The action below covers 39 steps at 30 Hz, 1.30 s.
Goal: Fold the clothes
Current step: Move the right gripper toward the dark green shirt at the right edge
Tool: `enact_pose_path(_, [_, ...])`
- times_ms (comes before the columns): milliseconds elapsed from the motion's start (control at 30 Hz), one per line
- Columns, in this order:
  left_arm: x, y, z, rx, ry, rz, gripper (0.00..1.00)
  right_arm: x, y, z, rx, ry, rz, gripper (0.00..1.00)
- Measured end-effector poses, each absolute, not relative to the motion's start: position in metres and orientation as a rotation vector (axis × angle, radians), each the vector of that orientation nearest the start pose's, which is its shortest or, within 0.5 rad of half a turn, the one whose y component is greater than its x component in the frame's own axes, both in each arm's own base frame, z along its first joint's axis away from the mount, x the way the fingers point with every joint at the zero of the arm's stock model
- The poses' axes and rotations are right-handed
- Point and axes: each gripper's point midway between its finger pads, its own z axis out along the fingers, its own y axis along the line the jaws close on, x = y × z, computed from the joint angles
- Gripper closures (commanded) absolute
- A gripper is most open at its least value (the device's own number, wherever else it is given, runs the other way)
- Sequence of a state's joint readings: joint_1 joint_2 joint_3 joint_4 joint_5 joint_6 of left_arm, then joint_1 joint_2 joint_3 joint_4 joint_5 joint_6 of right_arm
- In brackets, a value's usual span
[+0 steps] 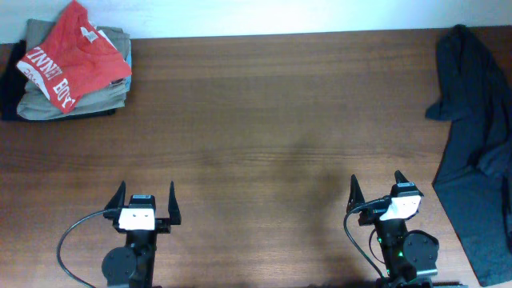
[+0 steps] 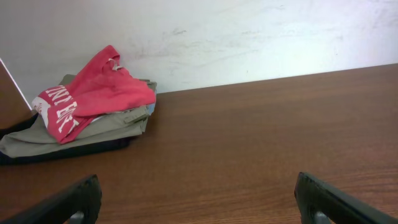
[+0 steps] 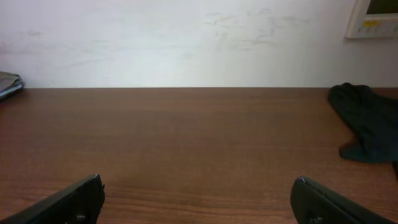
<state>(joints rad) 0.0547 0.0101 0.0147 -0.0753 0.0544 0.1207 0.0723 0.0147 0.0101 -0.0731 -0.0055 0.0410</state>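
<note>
Charcoal shirt (image 1: 474,120) lies crumpled at the right edge of the surface (image 1: 264,120). Left tool (image 1: 146,192) and right tool (image 1: 376,184) stand agape, empty. Folding judged not begun; next, the shirt needs dragging to centre and flattening.

The left gripper (image 1: 146,194) and right gripper (image 1: 376,186) each carry two tapered black fingers (image 1: 120,196) on a white block (image 1: 138,214). A black cable (image 1: 67,240) loops beside the left arm; green lights (image 1: 382,240) glow on the right arm.
</note>
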Motion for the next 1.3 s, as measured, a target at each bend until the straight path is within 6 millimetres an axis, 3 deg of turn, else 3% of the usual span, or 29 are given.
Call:
enact_pose_path(1033, [0.246,0.004,0.16,0.096,1.639,0.09,0.01,0.246,0.019,0.157,-0.03,1.649,0.091,0.01])
enact_pose_path(1167, [0.246,0.004,0.16,0.096,1.639,0.09,0.01,0.244,0.035,0.163,-0.068,1.626,0.198,0.01])
enact_pose_path(1300, [0.246,0.004,0.16,0.096,1.639,0.09,0.01,0.235,0.067,0.166,-0.125,1.624,0.444,0.01])
